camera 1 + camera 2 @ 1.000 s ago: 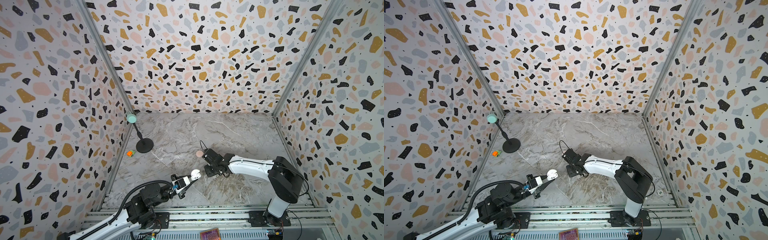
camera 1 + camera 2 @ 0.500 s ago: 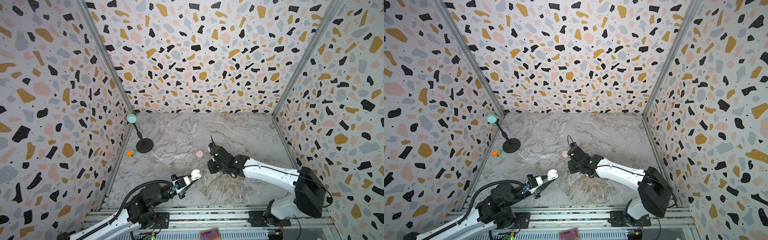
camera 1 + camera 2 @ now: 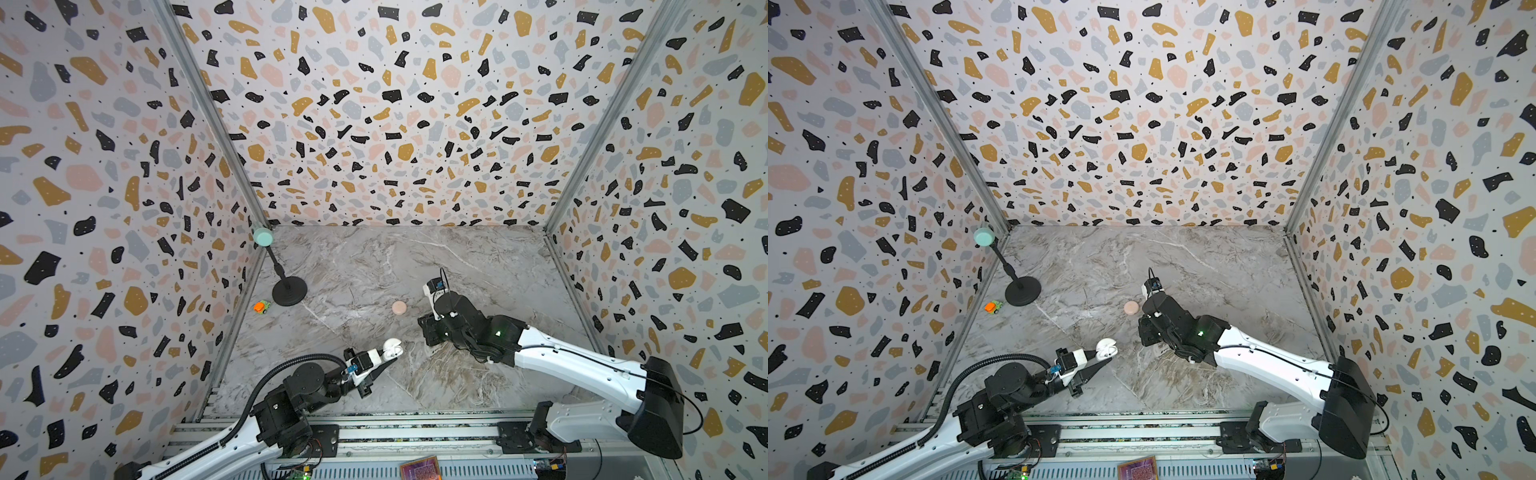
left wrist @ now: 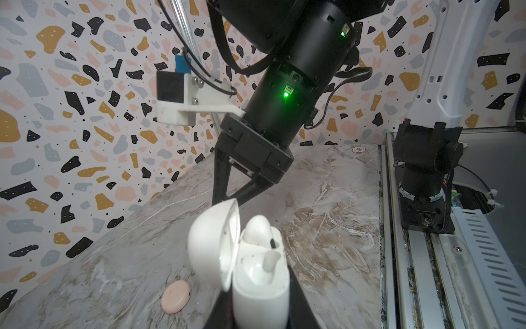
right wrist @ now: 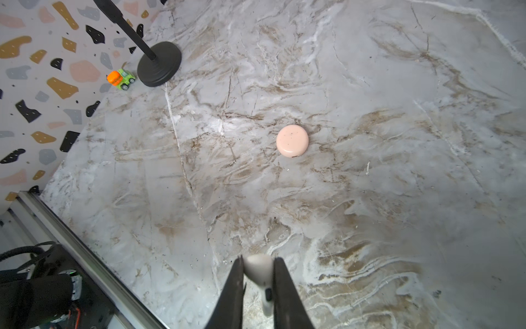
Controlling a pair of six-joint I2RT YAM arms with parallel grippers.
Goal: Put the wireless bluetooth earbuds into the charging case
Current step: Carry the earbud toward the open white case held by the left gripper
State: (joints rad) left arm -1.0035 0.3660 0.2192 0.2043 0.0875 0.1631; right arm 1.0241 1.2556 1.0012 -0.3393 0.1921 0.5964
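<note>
My left gripper (image 4: 260, 303) is shut on the white charging case (image 4: 260, 284), held above the table with its lid (image 4: 210, 247) open. One white earbud (image 4: 257, 228) sits in it, beside an empty socket. In both top views the case (image 3: 392, 348) (image 3: 1105, 348) is at the front centre. My right gripper (image 5: 257, 265) is shut on another white earbud (image 5: 257, 266), stem pointing back between the fingers (image 5: 236, 284). That gripper (image 3: 429, 332) points down, a little right of the case; its tips are hidden there.
A pink round case (image 3: 399, 307) (image 5: 292, 140) lies shut on the marble table behind both grippers. At the left wall stand a black stand with a mint top (image 3: 289, 291) and a small orange-green toy car (image 3: 262, 307). A metal rail (image 3: 374, 432) runs along the front.
My right arm has swung its elbow out to the right and the gripper has shifted slightly right, uncovering the pink case. The left arm and the white case have stayed still.
</note>
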